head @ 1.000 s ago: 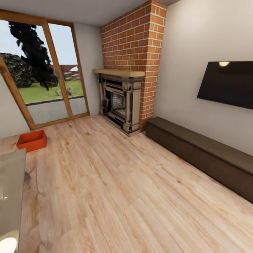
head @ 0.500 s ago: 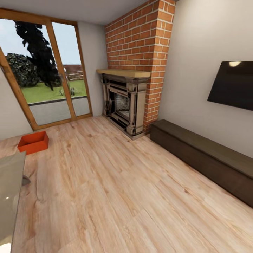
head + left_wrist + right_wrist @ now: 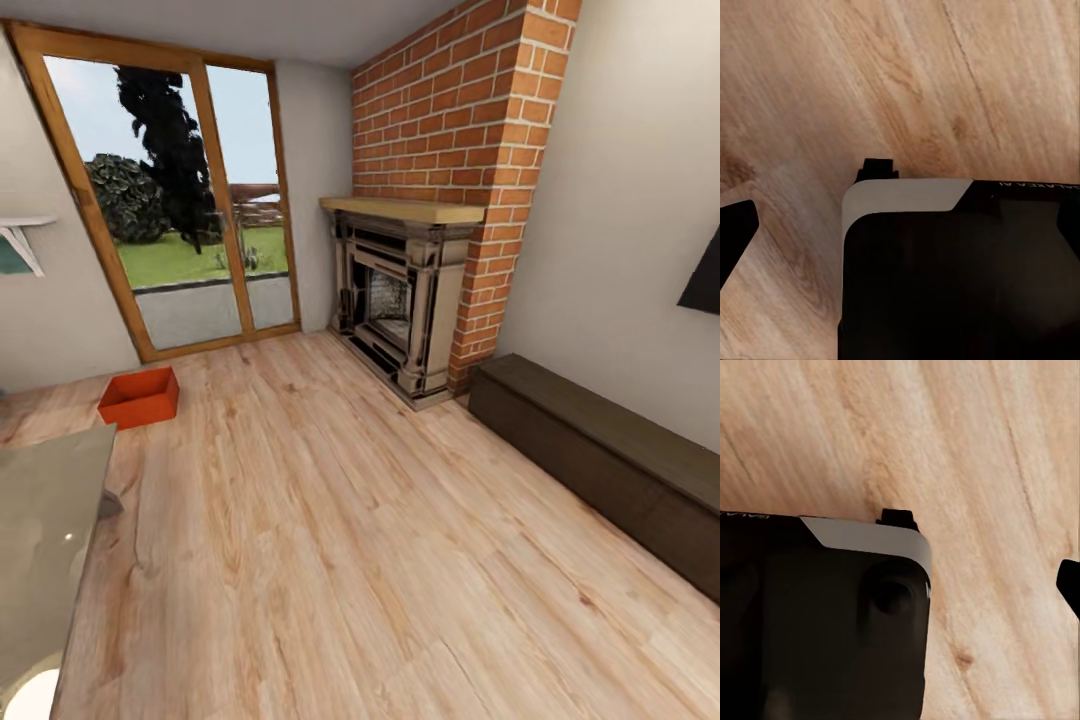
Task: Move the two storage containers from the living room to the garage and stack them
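Note:
One orange-red storage container [image 3: 140, 397] sits on the light wood-plank floor of the living room, at the far left in front of the glass doors, well away from me. In the left wrist view, my left gripper [image 3: 900, 229] hangs over the planks beside my dark body panel [image 3: 960, 277], with a black fingertip [image 3: 735, 232] at the picture's edge. My right gripper [image 3: 900, 585] likewise hangs over the wood, a fingertip [image 3: 1069, 583] at the edge. Both hold nothing and their fingers stand far apart.
A glass coffee table [image 3: 40, 540] fills the near left. The brick fireplace [image 3: 400, 295] stands at the back, and a long dark low cabinet [image 3: 600, 460] runs along the right wall. Wood-framed glass doors [image 3: 170, 200] lie behind the container. Wide plank floor lies between.
The whole head view has shifted: the camera has turned left, so the container, doors and fireplace sit further right in the picture. The things themselves have not moved.

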